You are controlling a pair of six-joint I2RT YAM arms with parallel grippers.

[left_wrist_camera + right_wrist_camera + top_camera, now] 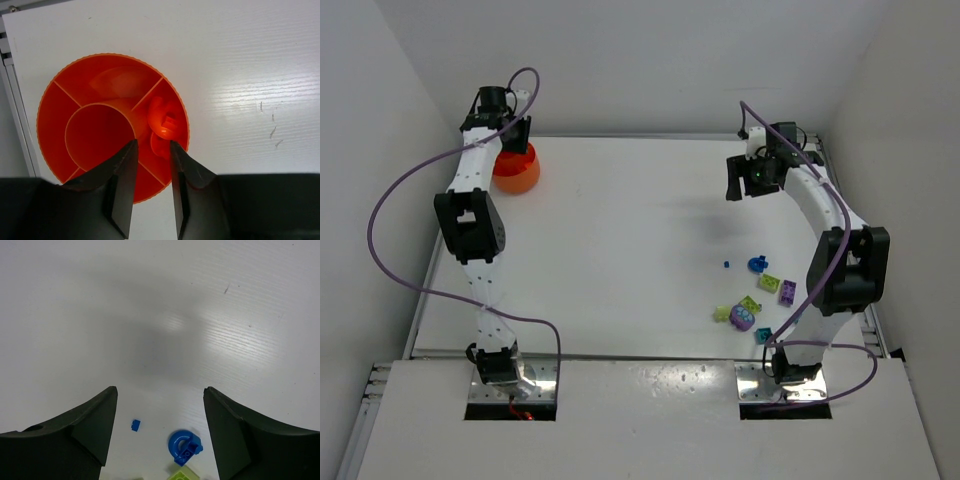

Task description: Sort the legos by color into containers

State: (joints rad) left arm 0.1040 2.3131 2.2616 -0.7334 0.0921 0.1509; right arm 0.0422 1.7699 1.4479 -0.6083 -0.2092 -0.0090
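The container, a round orange bowl [518, 172] with inner compartments [90, 100], stands at the table's far left. Two orange legos [165, 121] lie in its right compartment. My left gripper [153, 142] hovers over the bowl's near side [510, 135], jaws a little apart with nothing clamped between them. At the right lie loose legos: a tiny blue bit [727, 264] [135, 425], a blue ring-shaped piece [757, 264] [185, 447], lime bricks [769, 283], purple ones [787, 291] and a teal one [764, 335]. My right gripper [748, 178] [160, 388] hangs open above bare table, beyond the blue pieces.
White walls close in the table at the back and on both sides. A rail [15, 105] runs along the left edge just beside the bowl. The right arm's elbow [848, 268] stands over the table's right edge, next to the lego cluster.
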